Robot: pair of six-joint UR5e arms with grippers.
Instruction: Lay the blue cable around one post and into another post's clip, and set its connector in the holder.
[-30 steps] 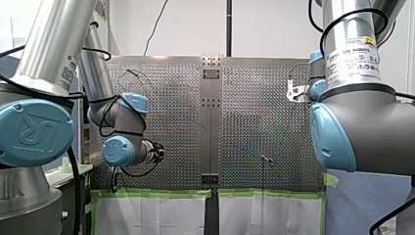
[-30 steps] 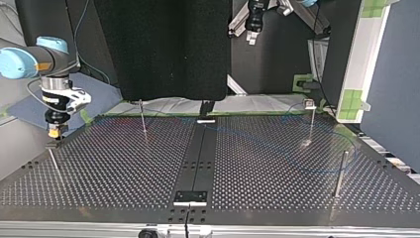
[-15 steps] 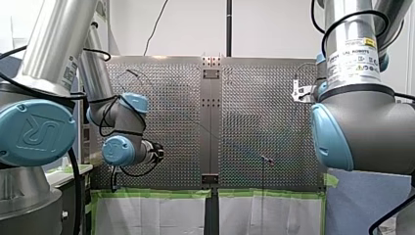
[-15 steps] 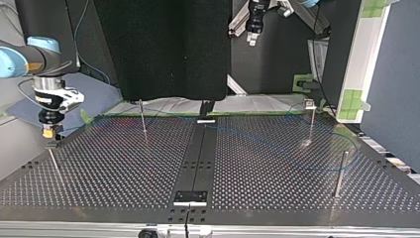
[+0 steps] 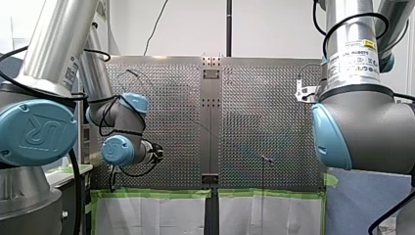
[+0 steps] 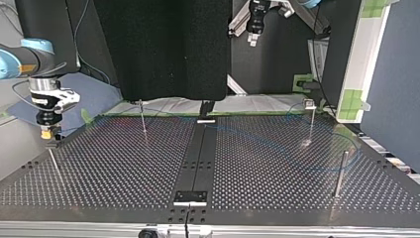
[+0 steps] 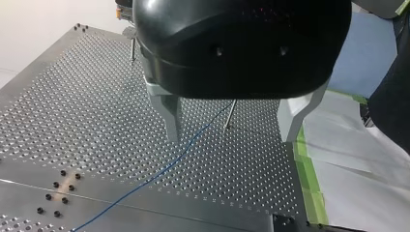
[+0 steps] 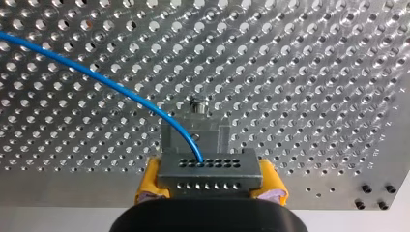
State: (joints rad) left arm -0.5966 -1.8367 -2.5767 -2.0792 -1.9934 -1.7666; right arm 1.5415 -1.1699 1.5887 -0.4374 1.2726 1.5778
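As our right claw, clamped on the connector of the cable, has drifted sideways over the last second to hang just short of the holder, seating looks next, while our left claw waits wide open, well away from the holder.

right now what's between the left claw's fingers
In the left wrist view nothing is gripped: the left claw is open, and through its gap show only the blue cable on the perforated table and a thin post.

"UR" logo on my left arm's blue cap
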